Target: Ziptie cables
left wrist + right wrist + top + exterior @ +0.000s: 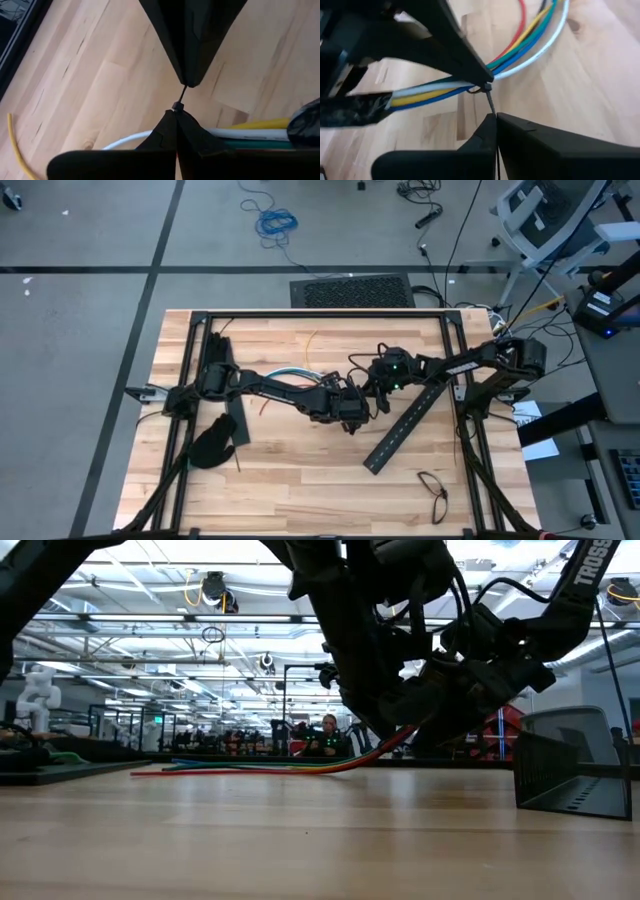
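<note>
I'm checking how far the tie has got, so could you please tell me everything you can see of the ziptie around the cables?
The ziptie is a very thin dark plastic strip, looped around the cables where the red, blue, white, yellow and green wires run together. Its small head sits against the bundle, and its tail runs straight from there into the right gripper, which is shut on it. The left gripper is shut on the ziptie right beside its head.

Low view: cables (270,767) lie along wooden table (300,840), rising into dark arms (420,660) at centre-right. Black slotted bar (570,765) at right. Person (328,736) seated behind.
</note>
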### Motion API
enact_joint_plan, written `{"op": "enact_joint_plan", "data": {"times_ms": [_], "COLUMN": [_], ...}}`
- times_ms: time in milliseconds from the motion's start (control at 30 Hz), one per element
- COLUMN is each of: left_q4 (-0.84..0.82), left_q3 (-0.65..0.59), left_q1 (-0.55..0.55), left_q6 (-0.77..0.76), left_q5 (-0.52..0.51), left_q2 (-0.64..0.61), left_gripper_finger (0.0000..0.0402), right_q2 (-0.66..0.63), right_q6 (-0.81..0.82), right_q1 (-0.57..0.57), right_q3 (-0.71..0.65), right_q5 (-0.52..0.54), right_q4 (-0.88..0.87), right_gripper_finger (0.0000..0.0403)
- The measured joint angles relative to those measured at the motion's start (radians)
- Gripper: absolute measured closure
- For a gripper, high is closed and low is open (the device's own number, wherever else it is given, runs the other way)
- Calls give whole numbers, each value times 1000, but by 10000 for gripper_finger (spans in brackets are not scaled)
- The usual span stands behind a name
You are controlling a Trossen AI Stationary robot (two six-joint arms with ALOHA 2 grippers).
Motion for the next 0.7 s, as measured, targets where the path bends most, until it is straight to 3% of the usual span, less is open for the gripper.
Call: {"op": "enact_joint_plan", "data": {"times_ms": [433,700], "left_q4": [-90,-198], "left_q3": [4,-3], "left_q1": [0,-4], "left_q6": [-33,-55], "left_q5": [-13,-8], "left_q2": [0,0], "left_gripper_finger": [401,401], "right_q2": [-1,2], "right_q6": [58,62], "right_q1": [-90,-104], "right_q3": [3,-6], "right_q5": [-10,82], "right_q4": [-56,-103], "right_gripper_finger": [403,403]}}
